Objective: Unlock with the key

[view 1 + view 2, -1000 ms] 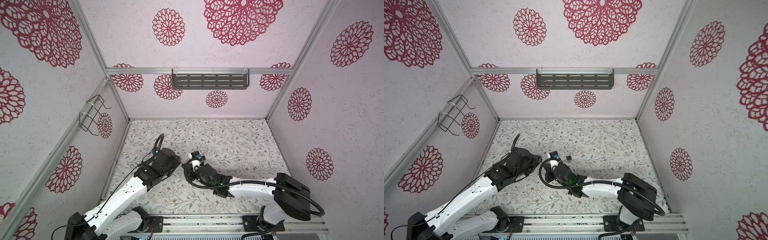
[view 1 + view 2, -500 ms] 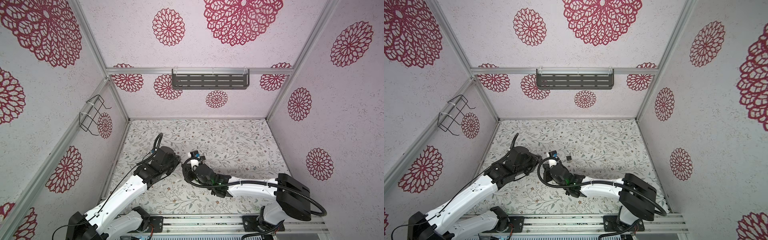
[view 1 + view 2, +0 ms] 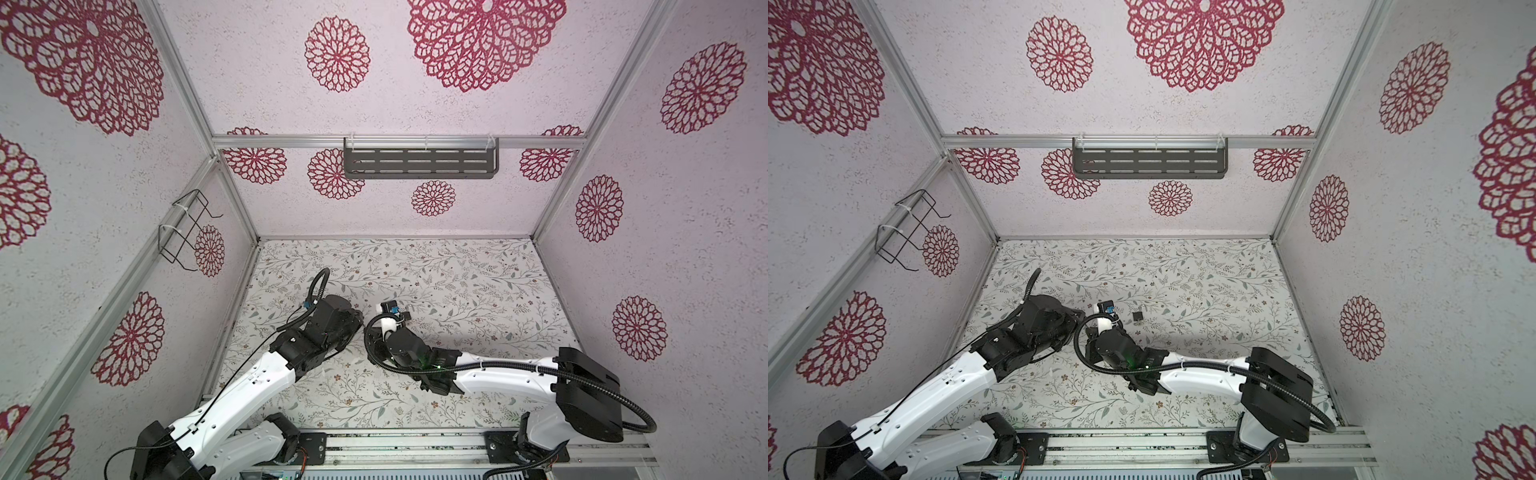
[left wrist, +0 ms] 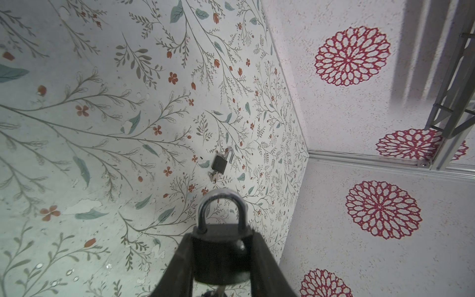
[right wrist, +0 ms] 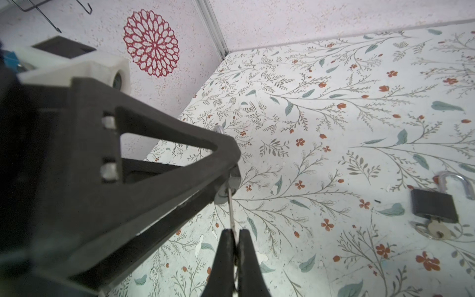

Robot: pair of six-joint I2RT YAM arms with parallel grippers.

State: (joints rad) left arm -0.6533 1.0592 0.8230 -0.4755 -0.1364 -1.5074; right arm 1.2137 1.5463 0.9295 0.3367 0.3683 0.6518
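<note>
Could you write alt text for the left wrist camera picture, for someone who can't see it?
A black padlock, its silver shackle closed, is clamped in the left pincer, seen close up. Beyond it a second padlock lies on the floral table, shackle open, a key in its base.

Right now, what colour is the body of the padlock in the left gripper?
Black padlock body, silver shackle; best in the left wrist view.
</note>
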